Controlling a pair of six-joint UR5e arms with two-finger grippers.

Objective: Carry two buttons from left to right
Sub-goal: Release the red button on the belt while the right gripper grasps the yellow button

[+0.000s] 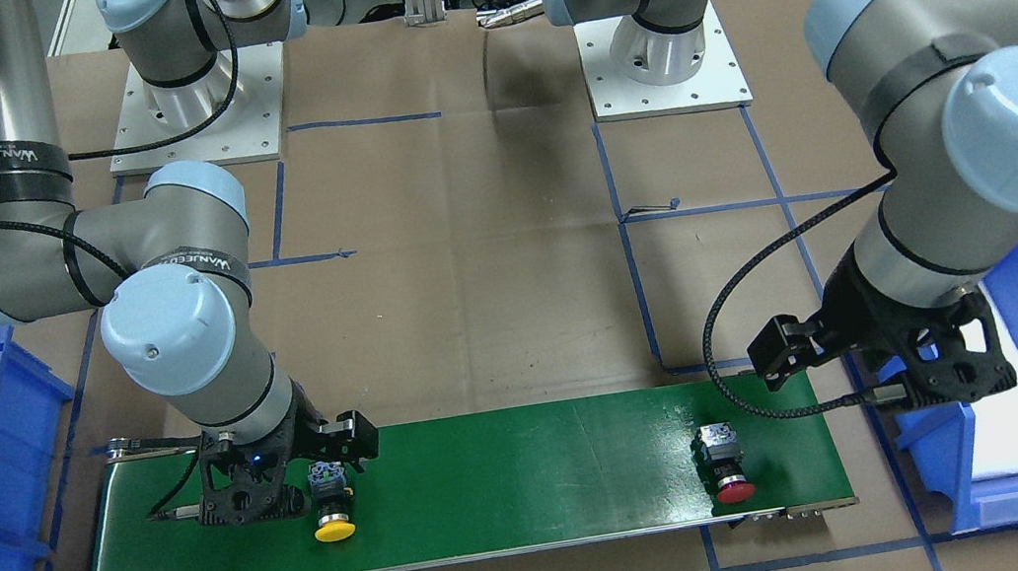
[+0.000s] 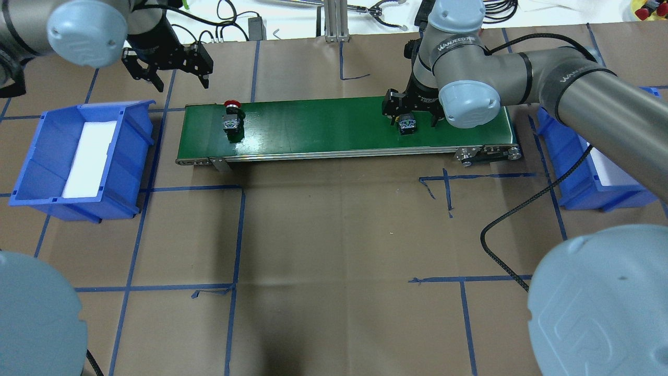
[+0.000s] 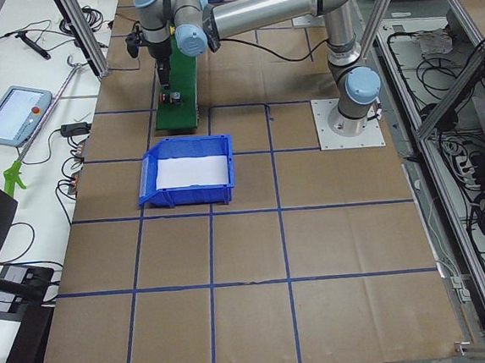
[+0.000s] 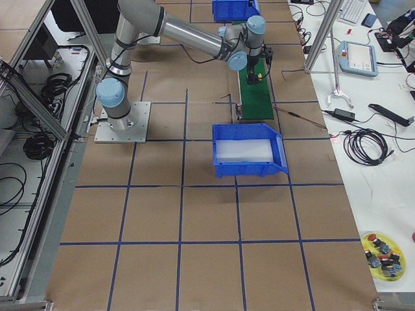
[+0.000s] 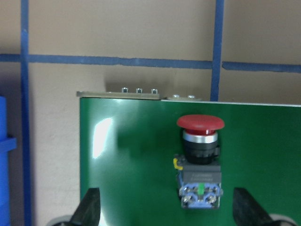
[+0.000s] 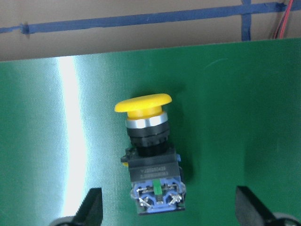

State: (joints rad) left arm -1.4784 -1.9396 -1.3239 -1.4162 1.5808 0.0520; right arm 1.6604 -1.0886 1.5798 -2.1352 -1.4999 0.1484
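Note:
The yellow-capped button lies on its side on the green belt near the belt's right end. My right gripper is open and low over it. In the right wrist view the fingertips stand either side of the button's grey rear block, not touching it. The red-capped button lies near the belt's left end. My left gripper is open and empty, raised above it. In the left wrist view the red button lies just ahead of the fingertips.
A blue bin with a white liner stands off the belt's left end, and another blue bin off its right end. The belt lies on brown paper marked with blue tape lines. A black cable loops near the right bin.

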